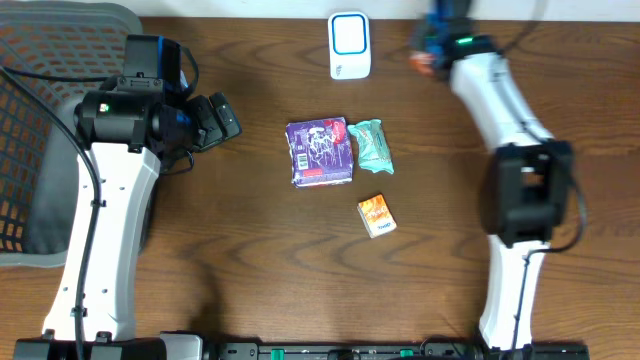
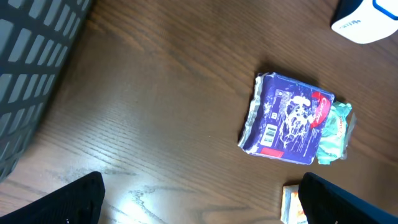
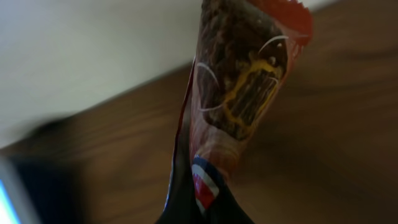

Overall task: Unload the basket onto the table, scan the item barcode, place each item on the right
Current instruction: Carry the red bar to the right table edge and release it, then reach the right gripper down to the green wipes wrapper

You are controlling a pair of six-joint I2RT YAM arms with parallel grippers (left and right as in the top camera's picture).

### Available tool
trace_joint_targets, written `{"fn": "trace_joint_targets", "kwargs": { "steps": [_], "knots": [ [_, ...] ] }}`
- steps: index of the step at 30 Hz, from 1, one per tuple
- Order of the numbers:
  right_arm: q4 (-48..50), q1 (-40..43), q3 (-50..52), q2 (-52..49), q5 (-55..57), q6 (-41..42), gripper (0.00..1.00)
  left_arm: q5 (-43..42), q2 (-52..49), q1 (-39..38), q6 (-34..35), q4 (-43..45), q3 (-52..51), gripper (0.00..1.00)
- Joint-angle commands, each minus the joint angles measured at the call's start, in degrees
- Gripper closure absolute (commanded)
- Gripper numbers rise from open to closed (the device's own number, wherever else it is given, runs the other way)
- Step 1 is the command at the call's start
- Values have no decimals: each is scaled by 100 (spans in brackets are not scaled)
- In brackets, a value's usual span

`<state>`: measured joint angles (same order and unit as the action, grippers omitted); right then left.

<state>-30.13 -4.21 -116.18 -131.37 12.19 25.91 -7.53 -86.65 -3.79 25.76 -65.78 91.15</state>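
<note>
Pinches red-brown snack packet (image 3: 245, 74), maybe chocolate wafer, in right gripper (image 3: 199, 208) jaws near white scanner (image 1: 349, 45), on its right; holds left gripper (image 1: 225, 118) jaws spread wide, left of purple packet (image 1: 320, 152).

Wooden surface (image 1: 260, 270), dark grain, and mid-board lies a purple packet (image 1: 320, 153) flat, barcode up (seen from the left wrist). A green packet (image 1: 375, 146) touches its right edge. An orange box (image 1: 377, 215) sits apart, nearer the front. A grey plastic basket (image 1: 40, 120) stands far left.

Purple packet (image 1: 320, 152) beside green pouch (image 1: 375, 146)
</note>
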Motion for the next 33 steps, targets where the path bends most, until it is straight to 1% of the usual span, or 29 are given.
{"fn": "trace_joint_targets", "kwargs": {
  "steps": [1,4,6,7,8,9,10,11,12,14,16,17,21,23,25,26,28,31,33],
  "knots": [
    [-492,791,-116,439,295,-533,99,33,-17,20,50,-17,4,1],
    [-1023,1458,-111,422,326,-850,99,33,-15,20,48,-17,4,1],
    [-1207,1880,-111,387,426,-890,99,33,-17,20,48,-17,4,1],
    [-1226,2094,-111,372,422,-944,95,33,-17,20,48,-17,4,1],
    [-1257,2363,-107,348,378,-977,53,33,-17,20,48,-17,4,1],
    [-1287,2509,-107,341,352,-977,31,33,-17,20,48,-17,4,1],
    [-1344,2673,-107,339,251,-1001,15,33,-17,20,48,-17,4,1],
    [-1397,2820,-107,337,31,-1062,4,33,-17,20,48,-17,4,1],
    [-1449,2946,-107,337,-293,-1126,1,33,-17,20,48,-17,4,1],
    [-1541,3136,-107,337,-1012,-1141,1,33,-17,20,48,-17,4,1],
    [-1626,3276,-107,339,-2111,-1143,1,31,-17,20,48,-17,4,1],
    [-1672,3298,-107,337,-2903,-1143,1,33,-17,20,48,-17,4,1],
    [-1912,3128,-107,337,-4946,-1141,1,33,-17,20,48,-17,4,1],
    [-2234,2938,-107,339,-5598,-1143,1,33,-17,20,48,-17,4,1],
    [-2719,2706,-107,337,-5792,-1143,1,33,-17,20,48,-15,4,1],
    [-3121,2516,-107,337,-5794,-1246,1,33,-17,20,48,-17,4,1],
    [-3720,2192,-105,337,-5792,-1792,1,33,-17,20,48,-15,4,1],
    [-4503,1574,-101,337,-5668,-2723,8,33,-17,20,48,-17,4,1],
    [-4806,1163,-98,337,-5429,-2927,10,33,-17,20,48,-17,4,1]
  ]
}}
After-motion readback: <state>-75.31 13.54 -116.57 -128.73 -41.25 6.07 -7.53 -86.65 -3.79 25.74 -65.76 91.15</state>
